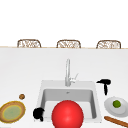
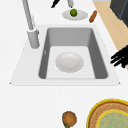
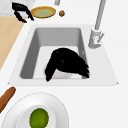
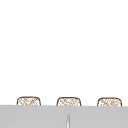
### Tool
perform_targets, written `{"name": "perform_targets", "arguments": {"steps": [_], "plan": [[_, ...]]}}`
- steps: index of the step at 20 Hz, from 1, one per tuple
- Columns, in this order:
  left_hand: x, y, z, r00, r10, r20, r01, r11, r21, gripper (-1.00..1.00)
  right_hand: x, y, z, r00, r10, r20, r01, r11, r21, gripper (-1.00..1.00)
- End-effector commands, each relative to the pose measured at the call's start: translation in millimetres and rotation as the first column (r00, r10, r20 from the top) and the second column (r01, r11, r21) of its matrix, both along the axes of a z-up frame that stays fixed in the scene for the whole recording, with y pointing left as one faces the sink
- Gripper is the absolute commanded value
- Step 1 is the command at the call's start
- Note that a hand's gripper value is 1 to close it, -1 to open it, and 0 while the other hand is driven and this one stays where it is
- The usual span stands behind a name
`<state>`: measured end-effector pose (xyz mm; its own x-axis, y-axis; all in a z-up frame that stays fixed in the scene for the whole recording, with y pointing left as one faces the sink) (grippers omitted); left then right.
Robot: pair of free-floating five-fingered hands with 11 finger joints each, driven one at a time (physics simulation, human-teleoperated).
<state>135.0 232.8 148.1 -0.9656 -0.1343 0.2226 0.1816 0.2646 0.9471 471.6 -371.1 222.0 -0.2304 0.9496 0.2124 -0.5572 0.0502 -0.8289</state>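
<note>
A white bowl [image 2: 69, 62] lies in the steel sink [image 2: 98, 50], partly hidden by my right hand [image 3: 67, 62] in the right side view. In the front view a red round shape [image 1: 67, 114] covers the sink's front edge. My left hand [image 1: 38, 113] hovers at the sink's front left corner, fingers relaxed and holding nothing; the left hand [image 2: 120, 57] points toward the basin in the left side view. My right hand [image 1: 105, 85] hangs above the counter right of the sink, behind the lime plate, fingers loose and empty.
A tall faucet [image 1: 67, 72] stands behind the basin. A white plate [image 1: 110, 106] with a green lime [image 1: 116, 103] and a brown stick [image 1: 116, 121] lie at the right. A yellow-brown plate [image 1: 12, 112] and a small brown object [image 1: 22, 96] sit left. Several chairs [image 1: 28, 43] line the far side.
</note>
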Motion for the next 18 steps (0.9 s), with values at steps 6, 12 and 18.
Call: {"name": "perform_targets", "arguments": {"steps": [6,12,18], "plan": [[0.0,0,0,1.0,0.0,0.0,0.0,1.0,0.0,0.0,53,42,14,0.989,-0.041,0.142,0.05,0.997,-0.058,-1.0],[0.0,0,0,1.0,0.0,0.0,0.0,1.0,0.0,0.0,97,82,-9,0.99,-0.031,0.141,0.041,0.997,-0.069,-1.0],[0.0,0,0,1.0,0.0,0.0,0.0,1.0,0.0,0.0,134,113,-17,0.989,-0.063,0.137,0.072,0.996,-0.059,-1.0]]}}
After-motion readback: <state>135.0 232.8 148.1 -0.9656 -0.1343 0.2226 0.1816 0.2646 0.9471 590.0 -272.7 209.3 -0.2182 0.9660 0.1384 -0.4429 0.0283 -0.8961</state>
